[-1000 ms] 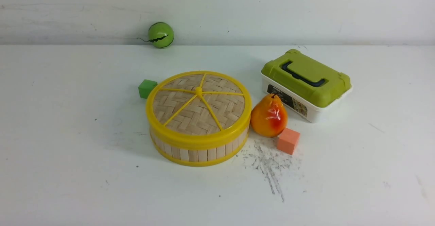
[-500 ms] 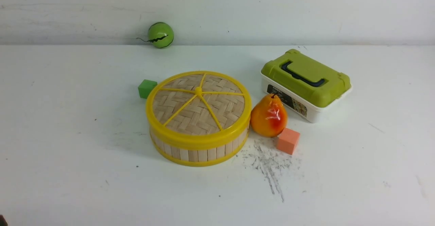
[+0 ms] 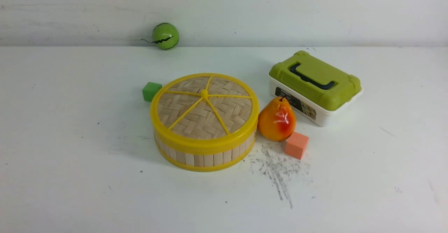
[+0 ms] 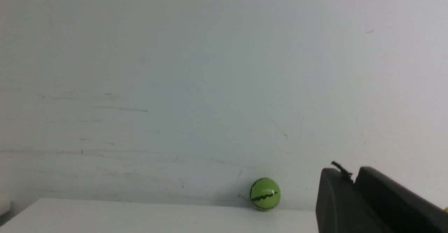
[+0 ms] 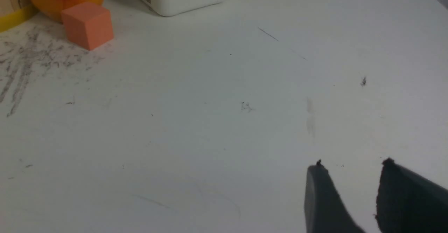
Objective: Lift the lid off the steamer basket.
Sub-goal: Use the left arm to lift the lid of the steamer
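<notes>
The lid (image 3: 199, 121) sits flat on top of the steamer basket (image 3: 206, 160), its yellow rim seated all the way round as far as I can see. The basket rests upright on the bench (image 3: 105, 198). I judge the task to be at its start: reaching in, gripping the lid, lifting it clear and setting it down are all left to do.

Just left of the basket, toward its far side, is a green cube (image 3: 151, 91). The toy pear (image 3: 276, 121) is close against the basket's right side, with the salmon-pink cube (image 3: 295, 145) just beyond it. The green-topped storage box (image 3: 320, 82) stands farther out to the basket's right and back; the striped green ball (image 3: 165, 36) lies well behind the basket, by the wall (image 3: 280, 12).

The front view shows neither of my hands, but the wrist views do. My left hand (image 4: 348, 171) has its fingers close together, nothing visibly held; whether they meet I cannot tell. That wrist looks mostly at the wall and ball, so it would need to turn toward the lid. My right hand (image 5: 352, 163) is parted and holds nothing; its view takes in bare bench and only a piece of the basket's side, without the lid's top.
</notes>
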You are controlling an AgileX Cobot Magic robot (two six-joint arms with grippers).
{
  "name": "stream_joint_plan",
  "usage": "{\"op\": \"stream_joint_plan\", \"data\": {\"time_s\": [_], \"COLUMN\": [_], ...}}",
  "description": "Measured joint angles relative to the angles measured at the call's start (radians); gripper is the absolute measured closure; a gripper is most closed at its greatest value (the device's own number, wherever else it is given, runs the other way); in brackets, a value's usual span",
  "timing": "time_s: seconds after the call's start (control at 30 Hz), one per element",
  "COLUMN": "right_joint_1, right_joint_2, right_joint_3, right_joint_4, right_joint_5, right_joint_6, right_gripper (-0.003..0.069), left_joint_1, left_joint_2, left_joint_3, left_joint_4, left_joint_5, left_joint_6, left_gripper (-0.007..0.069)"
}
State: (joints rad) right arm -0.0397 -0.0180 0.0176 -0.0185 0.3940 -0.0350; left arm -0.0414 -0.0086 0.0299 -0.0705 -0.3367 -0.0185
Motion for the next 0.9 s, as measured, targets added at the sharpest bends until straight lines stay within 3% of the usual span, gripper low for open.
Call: {"op": "stream_joint_plan", "data": {"time_s": [0.1,0.2,0.23,0.27,0.37,0.5,0.7,0.77,0.9], "right_joint_1": [0.0,0.0,0.0,0.0,0.0,0.0,0.0,0.0,0.0], "right_joint_2": [0.0,0.0,0.0,0.0,0.0,0.0,0.0,0.0,0.0], "right_joint_3": [0.0,0.0,0.0,0.0,0.0,0.0,0.0,0.0,0.0], "right_joint_4": [0.0,0.0,0.0,0.0,0.0,0.0,0.0,0.0,0.0], "right_joint_5": [0.0,0.0,0.0,0.0,0.0,0.0,0.0,0.0,0.0], "right_joint_6": [0.0,0.0,0.0,0.0,0.0,0.0,0.0,0.0,0.0], "right_gripper": [0.0419,0.0419,0.0419,0.0419,0.0419,0.0419,0.0419,0.0419,0.0419], "left_joint_1": [0.0,0.0,0.0,0.0,0.0,0.0,0.0,0.0,0.0], "left_joint_2": [0.0,0.0,0.0,0.0,0.0,0.004,0.156,0.308,0.513], "left_joint_3": [0.0,0.0,0.0,0.0,-0.007,-0.125,-0.331,-0.433,-0.505], "left_joint_4": [-0.036,-0.151,-0.16,-0.222,-0.244,-0.205,-0.168,-0.166,-0.168], "left_joint_5": [-0.055,-0.134,-0.138,-0.158,-0.113,0.118,0.337,0.457,0.541], "left_joint_6": [-0.041,-0.245,-0.26,-0.371,-0.444,-0.44,-0.362,-0.356,-0.359], "left_gripper": [0.0552,0.0552,0.0552,0.0552,0.0563,0.0637,0.0637,0.0637,0.0637]}}
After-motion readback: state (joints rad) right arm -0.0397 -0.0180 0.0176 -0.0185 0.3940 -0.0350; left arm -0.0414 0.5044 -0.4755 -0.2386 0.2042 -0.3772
